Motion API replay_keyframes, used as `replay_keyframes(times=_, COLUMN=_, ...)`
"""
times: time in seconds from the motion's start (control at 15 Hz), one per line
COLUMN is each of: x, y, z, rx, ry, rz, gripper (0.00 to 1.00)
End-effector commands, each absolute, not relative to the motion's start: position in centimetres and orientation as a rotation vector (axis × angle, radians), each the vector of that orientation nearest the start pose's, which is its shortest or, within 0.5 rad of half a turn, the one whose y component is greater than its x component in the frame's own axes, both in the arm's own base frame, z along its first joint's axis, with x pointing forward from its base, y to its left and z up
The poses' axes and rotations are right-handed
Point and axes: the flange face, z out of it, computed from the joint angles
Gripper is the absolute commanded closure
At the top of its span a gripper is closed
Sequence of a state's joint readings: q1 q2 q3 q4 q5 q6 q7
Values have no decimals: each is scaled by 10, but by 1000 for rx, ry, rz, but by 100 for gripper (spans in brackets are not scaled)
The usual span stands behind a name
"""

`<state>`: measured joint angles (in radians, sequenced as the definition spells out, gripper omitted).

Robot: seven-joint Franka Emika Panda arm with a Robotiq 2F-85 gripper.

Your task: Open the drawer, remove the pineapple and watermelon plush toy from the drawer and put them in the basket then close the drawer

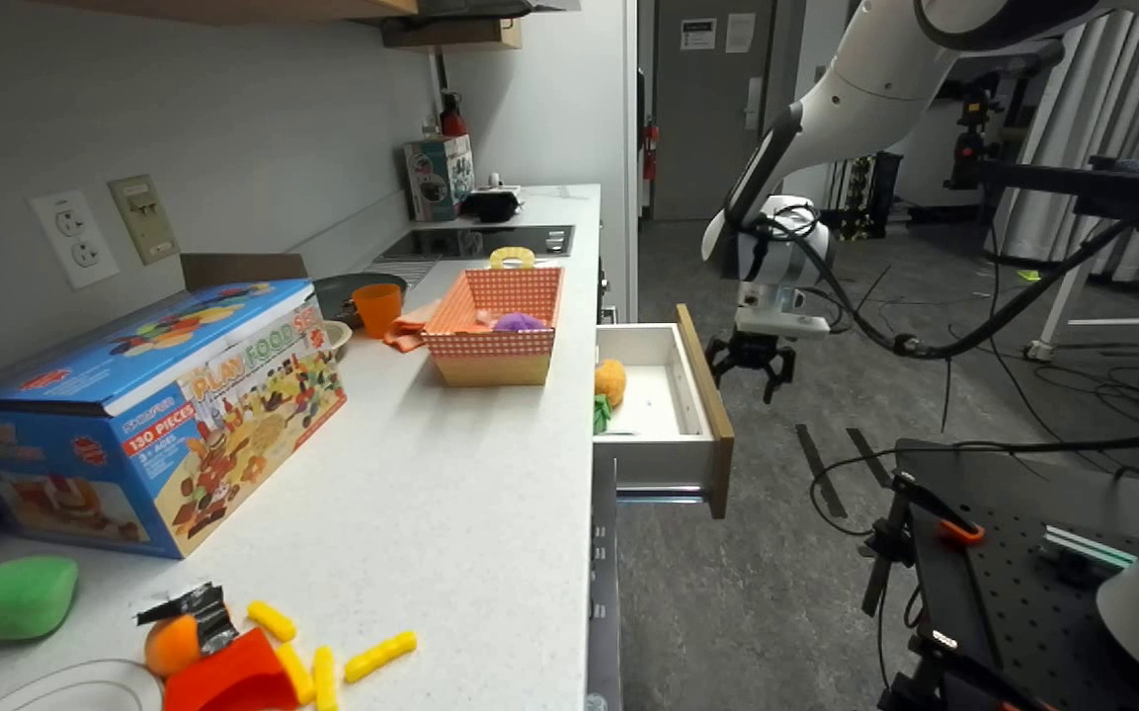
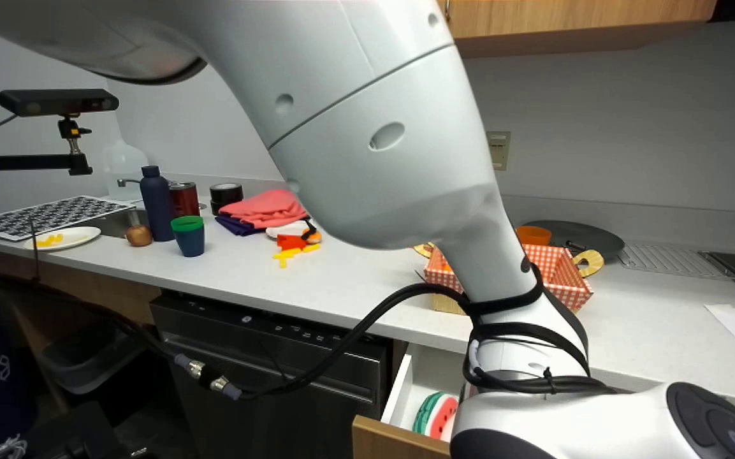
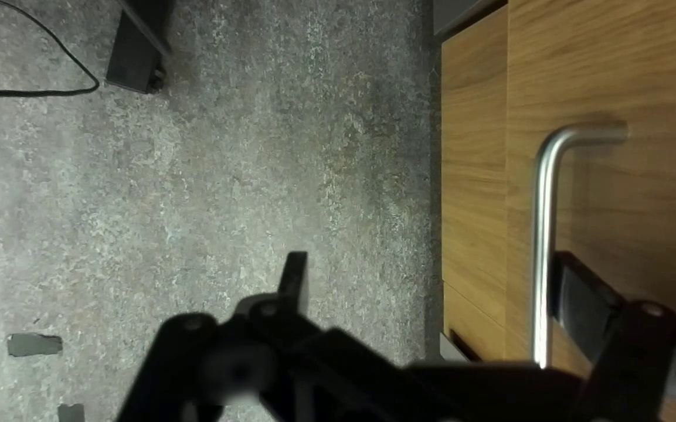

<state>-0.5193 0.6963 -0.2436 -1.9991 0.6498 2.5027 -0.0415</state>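
The drawer (image 1: 720, 425) stands pulled open below the counter, with a wood front and white inside; its front also shows in an exterior view (image 2: 399, 440). The pineapple plush (image 1: 610, 380), orange with green leaves, lies inside near the counter edge. The watermelon plush (image 2: 436, 413) also lies in it, partly behind the arm. The orange checked basket (image 1: 495, 367) stands on the counter with a purple item (image 1: 518, 322) inside. My gripper (image 1: 747, 380) is open at the drawer front. In the wrist view, its fingers (image 3: 429, 258) straddle the metal handle (image 3: 543, 234), one finger behind it.
A blue play-food box (image 1: 154, 425), an orange cup (image 1: 377, 308) and a dark pan (image 2: 584, 237) stand on the counter. A wooden cupboard (image 2: 571, 25) hangs above. Arm cables (image 1: 964, 346) hang beside the arm. A black cart (image 1: 1033, 592) stands opposite the counter.
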Motion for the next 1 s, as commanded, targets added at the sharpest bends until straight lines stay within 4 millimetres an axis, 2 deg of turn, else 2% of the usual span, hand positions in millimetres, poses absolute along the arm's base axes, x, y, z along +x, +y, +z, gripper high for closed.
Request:
replay_keyframes(times=0.0, x=372, y=-407, z=79, rx=-2452, ry=1817, rz=125, gripper=0)
replay_keyframes(times=0.27, x=365, y=-407, z=82, rx=-2425, ry=1850, rz=84, gripper=0)
replay_keyframes(times=0.33, x=386, y=-411, z=101, rx=-2376, ry=1704, rz=60, gripper=0)
replay_keyframes(times=0.87, x=384, y=-410, z=102, rx=-2374, ry=1711, rz=54, gripper=0)
replay_keyframes(times=0.93, x=386, y=-409, z=103, rx=-2366, ry=1666, rz=34, gripper=0)
